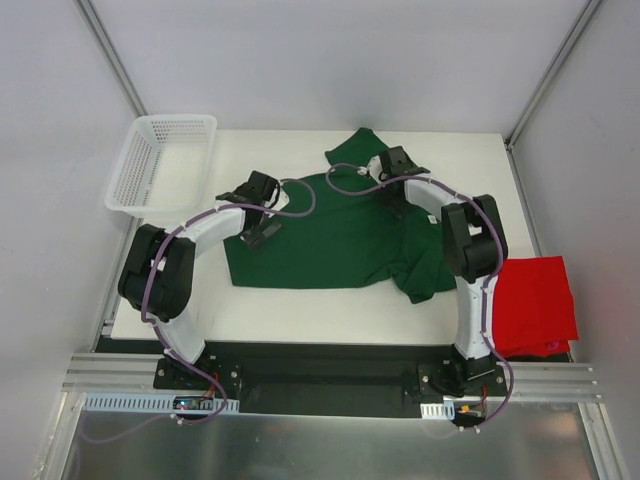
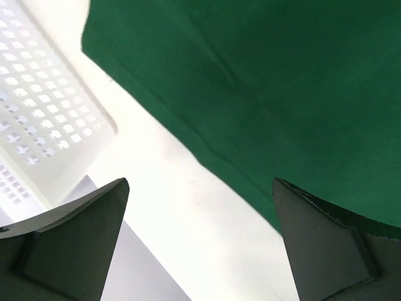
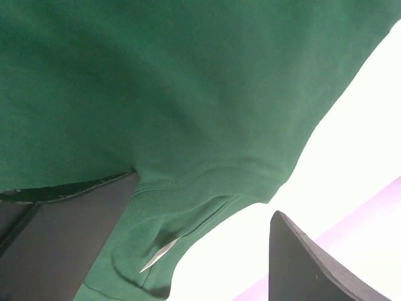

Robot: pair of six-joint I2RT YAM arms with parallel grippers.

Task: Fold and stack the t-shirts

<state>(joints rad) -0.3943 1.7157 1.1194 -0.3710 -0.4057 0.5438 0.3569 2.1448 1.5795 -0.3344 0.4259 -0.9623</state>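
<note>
My left gripper [image 2: 199, 188] is spread wide and holds nothing: between its two dark fingers [image 2: 75, 244] I see only bare white table [image 2: 182, 219], and the hem of the green t-shirt [image 1: 330, 235] runs slantwise just beyond them, passing under the tip of one finger. Whether that tip touches the cloth I cannot tell. My right gripper [image 3: 205, 194] is just as slack and grips nothing. One of its fingers hangs over green fabric, the other over the pale table edge. A stitched seam and a small white label [image 3: 160, 254] show in the cloth under the gap. From above, both my wrists sit over the far part of the green shirt, the left at its left border and the right near its upper right, close to the sleeve that points toward the far side. The shirt lies opened out flat across the middle of the table, its other sleeve splayed toward the near right with a few wrinkles. The red t-shirt [image 1: 535, 300] lies by itself at the near right corner, outside my right arm, close to the green sleeve but apart from it. A white mesh basket [image 1: 130, 175] stands at the far left corner, partly past the table's side, and its lattice fills the upper left of my left wrist's view.
</note>
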